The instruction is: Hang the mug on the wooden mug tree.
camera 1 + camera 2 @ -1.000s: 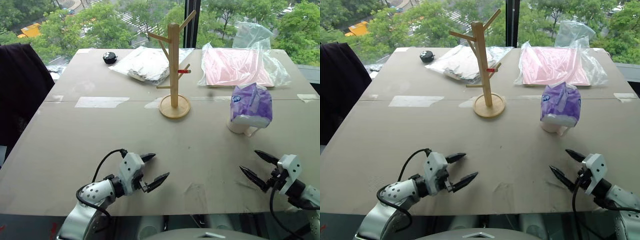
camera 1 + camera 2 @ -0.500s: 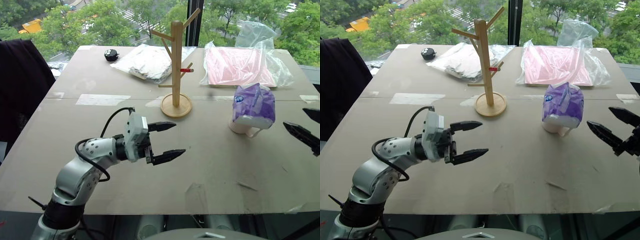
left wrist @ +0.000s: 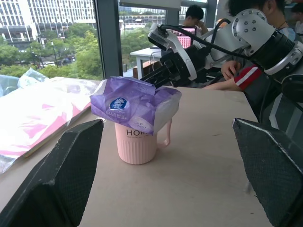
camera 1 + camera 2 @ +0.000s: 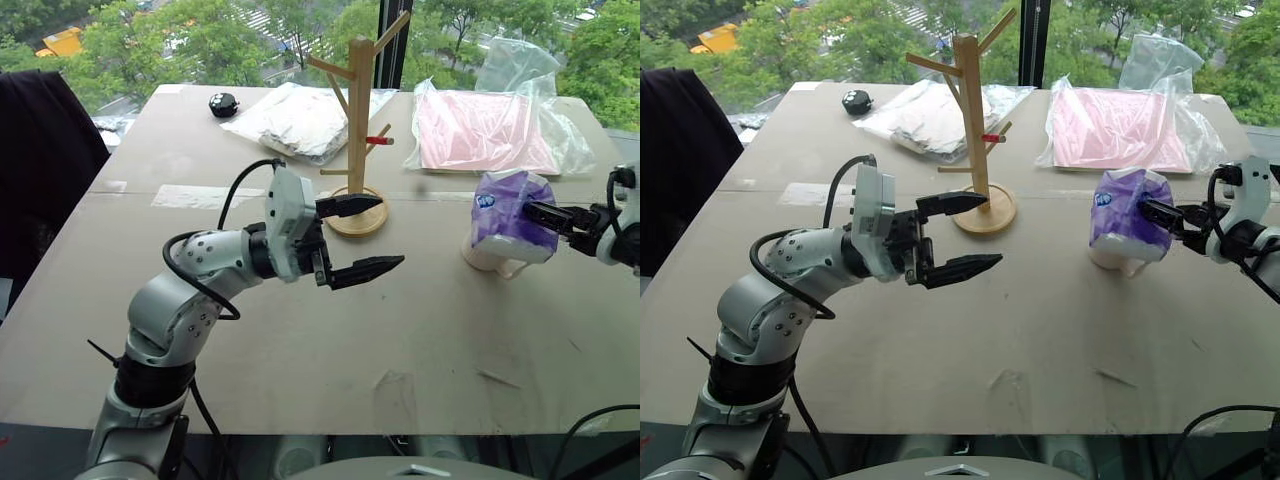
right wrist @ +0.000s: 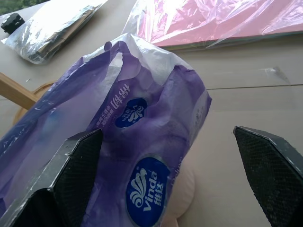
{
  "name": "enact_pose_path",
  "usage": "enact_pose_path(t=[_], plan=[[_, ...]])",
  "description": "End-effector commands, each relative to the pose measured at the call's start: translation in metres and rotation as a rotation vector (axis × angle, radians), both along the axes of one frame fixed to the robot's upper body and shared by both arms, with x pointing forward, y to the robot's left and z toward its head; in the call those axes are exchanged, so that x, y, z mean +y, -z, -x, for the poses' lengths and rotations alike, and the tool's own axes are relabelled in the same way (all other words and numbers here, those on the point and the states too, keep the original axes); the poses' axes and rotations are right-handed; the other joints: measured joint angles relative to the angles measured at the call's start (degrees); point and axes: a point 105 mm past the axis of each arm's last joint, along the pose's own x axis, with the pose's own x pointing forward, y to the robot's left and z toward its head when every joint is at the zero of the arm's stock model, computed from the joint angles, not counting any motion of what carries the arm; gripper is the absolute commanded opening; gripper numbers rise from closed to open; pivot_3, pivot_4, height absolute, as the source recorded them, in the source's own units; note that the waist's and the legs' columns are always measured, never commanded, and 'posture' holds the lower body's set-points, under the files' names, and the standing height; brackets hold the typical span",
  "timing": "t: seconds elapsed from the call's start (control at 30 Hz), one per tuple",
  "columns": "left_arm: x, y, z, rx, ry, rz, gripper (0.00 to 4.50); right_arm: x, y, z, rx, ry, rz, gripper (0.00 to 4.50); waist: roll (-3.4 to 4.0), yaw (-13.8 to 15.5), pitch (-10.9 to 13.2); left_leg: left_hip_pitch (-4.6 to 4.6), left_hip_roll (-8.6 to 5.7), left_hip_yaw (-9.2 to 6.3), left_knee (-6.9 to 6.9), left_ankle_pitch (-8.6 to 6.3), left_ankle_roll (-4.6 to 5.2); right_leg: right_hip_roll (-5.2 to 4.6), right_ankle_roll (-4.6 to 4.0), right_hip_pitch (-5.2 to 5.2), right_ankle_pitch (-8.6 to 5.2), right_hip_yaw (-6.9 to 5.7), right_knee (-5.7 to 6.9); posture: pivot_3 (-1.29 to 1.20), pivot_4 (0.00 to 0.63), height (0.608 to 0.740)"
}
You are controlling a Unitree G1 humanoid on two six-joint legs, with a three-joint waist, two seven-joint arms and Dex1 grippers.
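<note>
A purple pack (image 4: 509, 209) sits stuffed in the mug (image 4: 488, 256), right of the mug tree (image 4: 355, 130) on the table (image 4: 420, 330). Both grippers have risen since a second ago: the left gripper (image 4: 370, 236) spread mid-table, the right gripper (image 4: 1160, 213) spread beside the pack

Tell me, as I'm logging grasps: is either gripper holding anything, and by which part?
Nothing is held. The left gripper and right gripper are both open, the right one at the purple pack on the mug.

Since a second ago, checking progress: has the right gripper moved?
Yes. The right gripper has risen from the table's near edge and gone forward, now open beside the purple pack stuffed in the mug.
</note>
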Motion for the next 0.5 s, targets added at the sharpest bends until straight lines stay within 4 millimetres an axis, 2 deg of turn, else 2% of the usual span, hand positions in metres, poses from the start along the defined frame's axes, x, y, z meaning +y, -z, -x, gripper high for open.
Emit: enact_pose_path(t=[0.03,0.1,0.23,0.27,0.37,0.5], plan=[[-0.002,-0.003,0.007,-0.027,0.015,-0.005,4.5,0.001,-0.005,0.0,0.011,-0.008,-0.022,4.24,0.0,0.1,0.0,0.0,0.0,-0.01,0.0,0.0,0.0,0.0,0.0,0.01,0.0,-0.02,0.0,0.0,0.15,0.74],[-0.003,-0.002,0.007,-0.028,0.014,-0.006,4.5,0.002,-0.003,-0.001,0.02,-0.008,-0.018,3.59,0.0,0.0,0.0,0.0,0.0,0.0,0.01,0.0,0.0,0.0,-0.02,0.01,-0.01,-0.02,0.01,0.0,0.15,0.74],[-0.003,-0.001,0.007,-0.036,0.014,-0.02,4.5,0.003,-0.003,-0.001,0.021,-0.016,-0.023,1.77,0.0,0.0,0.0,0.03,-0.01,0.01,0.03,0.0,0.0,0.0,-0.02,0.02,-0.01,0.03,0.04,0.0,0.15,0.74],[-0.004,-0.001,0.007,-0.038,0.016,-0.021,4.5,0.003,-0.005,-0.001,0.012,-0.014,-0.021,1.49,0.0,0.0,0.0,0.04,-0.02,0.01,0.03,0.0,0.0,0.0,-0.02,0.02,-0.01,0.03,0.05,0.0,0.15,0.74],[-0.005,-0.001,0.007,-0.04,0.024,-0.019,4.5,0.0,-0.012,-0.001,-0.019,0.001,-0.021,0.07,0.0,0.0,0.0,0.05,-0.01,0.0,0.03,0.0,0.0,0.0,-0.01,0.03,0.0,0.04,0.06,0.0,0.15,0.74],[-0.008,-0.001,0.008,-0.038,0.052,-0.021,4.5,0.0,-0.023,0.002,-0.061,0.005,-0.047,0.03,0.0,0.0,0.0,0.02,-0.01,0.01,0.03,0.0,0.0,0.0,0.01,0.02,0.01,0.03,0.06,0.0,0.15,0.74]])
